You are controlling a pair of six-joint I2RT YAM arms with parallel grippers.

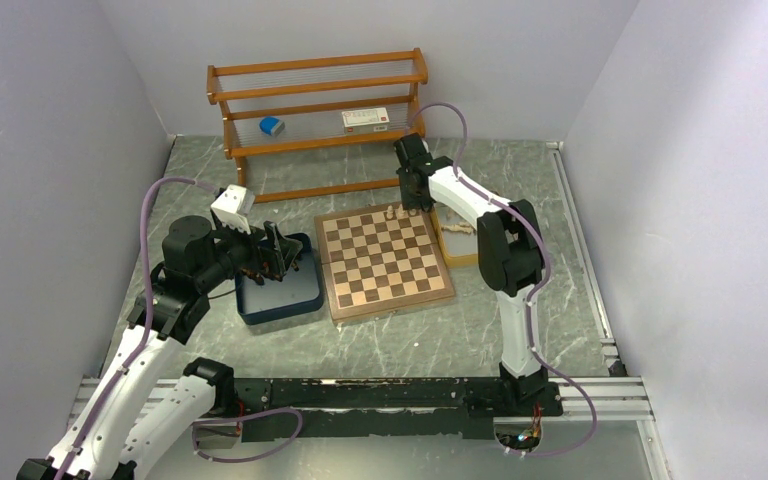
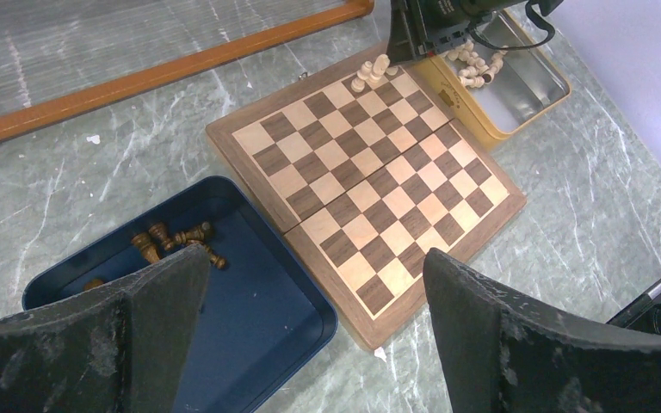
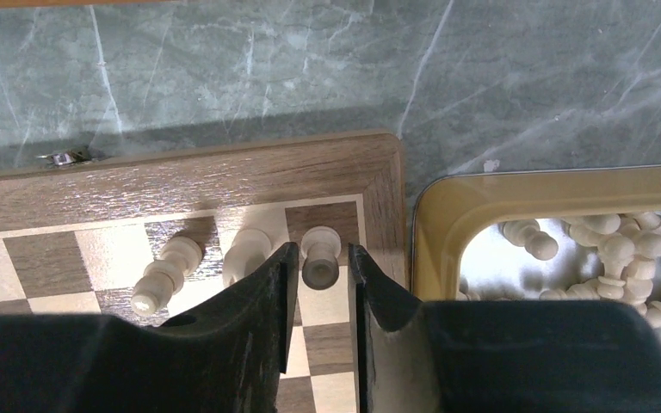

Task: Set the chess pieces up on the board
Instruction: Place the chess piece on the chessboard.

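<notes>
The board [image 1: 385,262] lies in the middle of the table. Three cream chess pieces [image 1: 397,211] stand at its far right corner. In the right wrist view a cream rook [image 3: 320,268] stands on the corner square, with two more cream pieces [image 3: 245,249] to its left. My right gripper [image 3: 320,251] straddles the rook, slightly open, with a thin gap on each side. My left gripper [image 2: 314,258] hangs wide open and empty above the far part of the navy tray. Dark brown pieces [image 2: 176,238] lie in that tray.
A yellow tray [image 3: 482,194] with several loose cream pieces [image 3: 620,249] sits tight against the board's right edge. A wooden shelf rack [image 1: 315,110] stands at the back, holding a blue object [image 1: 272,126] and a white box [image 1: 365,119]. Grey walls enclose the table.
</notes>
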